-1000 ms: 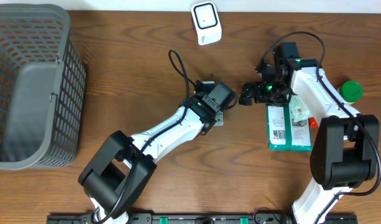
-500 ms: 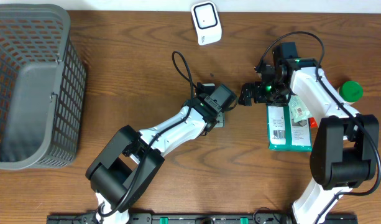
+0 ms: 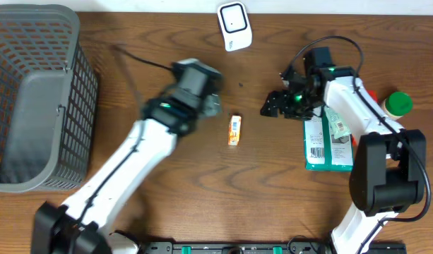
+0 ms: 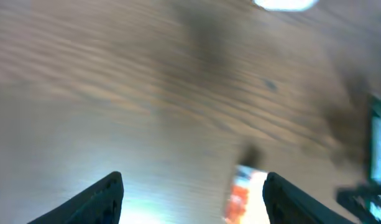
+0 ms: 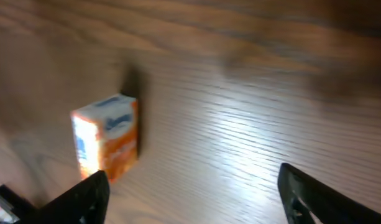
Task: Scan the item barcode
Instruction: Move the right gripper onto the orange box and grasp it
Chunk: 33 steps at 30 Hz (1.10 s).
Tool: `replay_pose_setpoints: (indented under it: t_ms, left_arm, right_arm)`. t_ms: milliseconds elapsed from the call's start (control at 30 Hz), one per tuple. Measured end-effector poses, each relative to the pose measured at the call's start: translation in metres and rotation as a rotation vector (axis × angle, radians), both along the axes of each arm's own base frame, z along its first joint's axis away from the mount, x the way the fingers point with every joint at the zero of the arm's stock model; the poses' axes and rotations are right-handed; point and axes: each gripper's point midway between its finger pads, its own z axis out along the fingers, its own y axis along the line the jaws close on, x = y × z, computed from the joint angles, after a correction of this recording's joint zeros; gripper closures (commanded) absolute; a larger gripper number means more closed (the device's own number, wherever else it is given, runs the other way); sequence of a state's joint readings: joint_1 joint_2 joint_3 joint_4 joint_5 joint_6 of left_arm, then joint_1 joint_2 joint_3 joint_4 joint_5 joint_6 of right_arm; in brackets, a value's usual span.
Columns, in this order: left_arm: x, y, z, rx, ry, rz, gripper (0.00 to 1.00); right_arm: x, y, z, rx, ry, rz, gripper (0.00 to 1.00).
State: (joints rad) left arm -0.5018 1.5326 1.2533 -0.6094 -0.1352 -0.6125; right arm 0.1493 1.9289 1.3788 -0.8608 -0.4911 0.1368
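Overhead: the small orange-and-white box [image 3: 234,130] lies alone on the table [image 3: 287,201], between the left tool [image 3: 212,104] and the right tool [image 3: 271,107]. The left tool is smeared by blur, its jaws unreadable here. A white scanner [image 3: 234,26] sits at the far edge. Left wrist: soft focus, fingers spread wide and empty — the box on the wood beyond, cut off at the bottom edge. Right wrist: fingers likewise spread and empty — the box close by, its print too blurred to read.
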Motion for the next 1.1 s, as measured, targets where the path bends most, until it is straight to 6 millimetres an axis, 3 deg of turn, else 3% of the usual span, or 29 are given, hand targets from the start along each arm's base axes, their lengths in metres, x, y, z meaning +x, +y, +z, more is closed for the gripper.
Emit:
replay_pose_setpoints:
  t_ms: [100,233,400,667,800,933,1100]
  left_arm:
    - [-0.001,0.048,-0.003,0.037,0.054,0.096,0.27]
    - [-0.007,0.097,-0.017,0.077,0.149,0.205,0.18]
    - [-0.011,0.129,-0.022,0.09,0.193,0.282,0.12]
    - [-0.013,0.136,-0.024,0.093,0.205,0.298,0.12]
    - [-0.013,0.136,-0.024,0.093,0.205,0.298,0.11]
    - [-0.013,0.136,-0.024,0.093,0.205,0.298,0.11]
    - [-0.013,0.136,-0.024,0.093,0.205,0.298,0.11]
  right_arm:
    - [-0.005,0.028,0.002,0.014,0.001,0.027,0.21]
    - [-0.018,0.062,-0.001,-0.021,0.012,0.048,0.2]
    - [-0.034,0.085,-0.01,-0.147,0.007,0.036,0.19]
    - [-0.045,0.103,-0.016,-0.285,-0.039,-0.019,0.21]
    - [-0.049,0.108,-0.017,-0.327,-0.065,-0.029,0.3]
    - [-0.049,0.11,-0.017,-0.349,-0.082,-0.036,0.32]
    - [-0.043,0.109,-0.016,-0.366,-0.117,-0.054,0.45]
